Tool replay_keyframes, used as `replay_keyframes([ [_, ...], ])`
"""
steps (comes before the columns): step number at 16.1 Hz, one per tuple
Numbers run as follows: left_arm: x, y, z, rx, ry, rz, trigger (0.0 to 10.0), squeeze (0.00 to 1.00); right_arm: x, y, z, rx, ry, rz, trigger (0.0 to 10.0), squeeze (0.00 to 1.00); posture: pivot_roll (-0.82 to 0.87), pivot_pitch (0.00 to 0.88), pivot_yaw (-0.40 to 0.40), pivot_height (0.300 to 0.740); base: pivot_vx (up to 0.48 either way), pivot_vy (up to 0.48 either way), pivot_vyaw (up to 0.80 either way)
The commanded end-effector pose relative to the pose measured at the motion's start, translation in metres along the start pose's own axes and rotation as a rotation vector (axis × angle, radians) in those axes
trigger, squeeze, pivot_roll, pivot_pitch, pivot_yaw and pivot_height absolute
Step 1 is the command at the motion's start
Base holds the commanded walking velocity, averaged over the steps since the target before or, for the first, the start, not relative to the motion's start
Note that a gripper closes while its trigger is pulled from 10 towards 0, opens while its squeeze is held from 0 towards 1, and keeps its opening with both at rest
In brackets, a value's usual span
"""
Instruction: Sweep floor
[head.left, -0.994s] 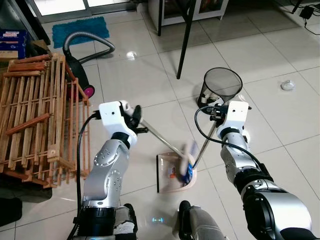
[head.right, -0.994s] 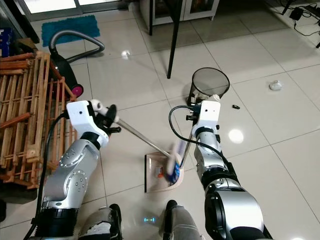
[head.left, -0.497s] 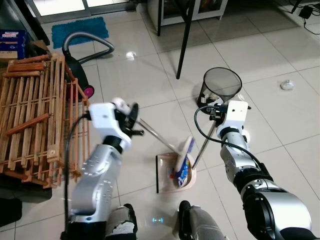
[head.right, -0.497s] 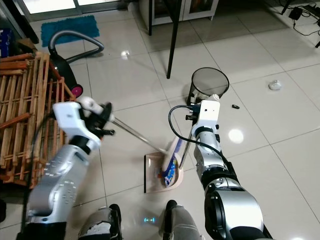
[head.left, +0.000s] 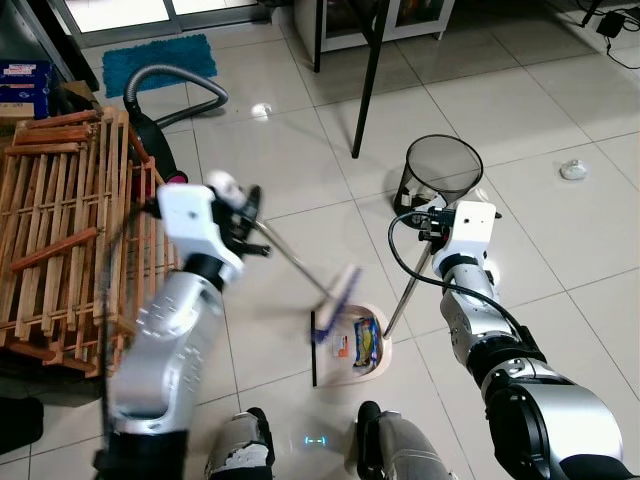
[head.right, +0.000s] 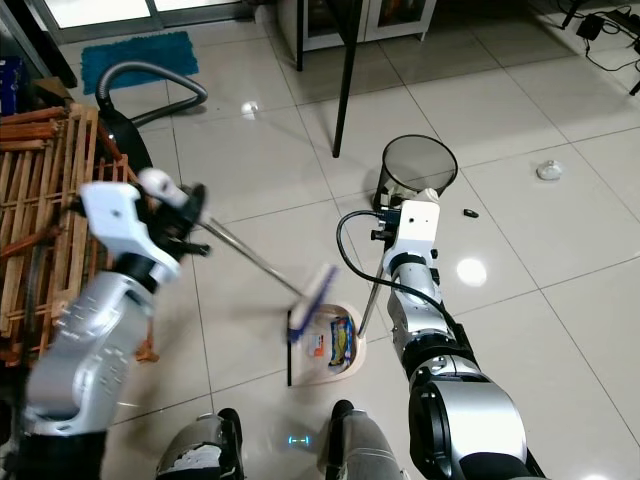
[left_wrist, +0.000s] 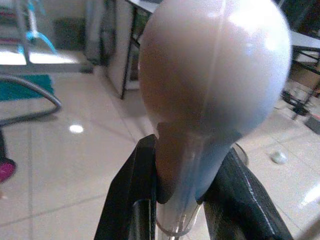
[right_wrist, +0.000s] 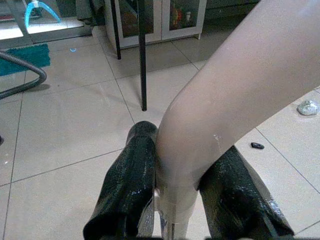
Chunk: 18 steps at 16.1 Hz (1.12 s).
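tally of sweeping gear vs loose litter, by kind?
Broom: 1
Dustpan: 1
Mesh bin: 1
Wrappers in dustpan: 2
Crumpled wad on floor: 1
Small dark scrap on floor: 1
Total: 7

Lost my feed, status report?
Left gripper shut on broom. Right gripper shut on dustpan handle. Wrappers in pan. Mesh bin ahead.

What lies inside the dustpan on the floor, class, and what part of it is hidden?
Inside the dustpan lie a yellow-and-blue wrapper and a small orange-marked scrap. The broom head covers the pan's upper left corner, so anything there is hidden.
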<state>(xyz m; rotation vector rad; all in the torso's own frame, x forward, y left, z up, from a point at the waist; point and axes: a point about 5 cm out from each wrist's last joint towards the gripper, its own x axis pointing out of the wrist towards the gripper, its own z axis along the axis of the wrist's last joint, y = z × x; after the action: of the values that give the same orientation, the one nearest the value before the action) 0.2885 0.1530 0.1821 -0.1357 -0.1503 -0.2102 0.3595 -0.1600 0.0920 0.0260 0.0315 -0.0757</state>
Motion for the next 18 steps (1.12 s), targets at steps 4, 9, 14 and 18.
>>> replay_keyframes([
  [4,0.007,0.015,0.031,-0.002,-0.120,0.035,10.0,0.00,0.000,-0.002,-0.003,0.000,0.024,-0.007,10.0,0.00,0.11,0.196,-0.021,0.740,0.000,0.000,0.00],
  [9,0.008,0.041,0.021,0.232,-0.116,0.113,10.0,0.00,0.005,-0.016,0.009,0.098,-0.021,-0.086,10.0,0.00,0.10,0.168,-0.017,0.740,0.000,0.000,0.00],
  [14,-0.008,0.051,-0.010,0.250,-0.045,0.082,10.0,0.00,0.006,-0.040,0.017,0.151,-0.052,-0.166,10.0,0.00,0.09,0.157,-0.007,0.740,0.000,0.000,0.00],
  [18,-0.014,0.051,-0.024,0.263,-0.037,0.092,10.0,0.00,0.011,-0.053,0.037,0.179,-0.116,-0.174,10.0,0.00,0.08,0.148,0.000,0.740,0.000,0.000,0.00],
])
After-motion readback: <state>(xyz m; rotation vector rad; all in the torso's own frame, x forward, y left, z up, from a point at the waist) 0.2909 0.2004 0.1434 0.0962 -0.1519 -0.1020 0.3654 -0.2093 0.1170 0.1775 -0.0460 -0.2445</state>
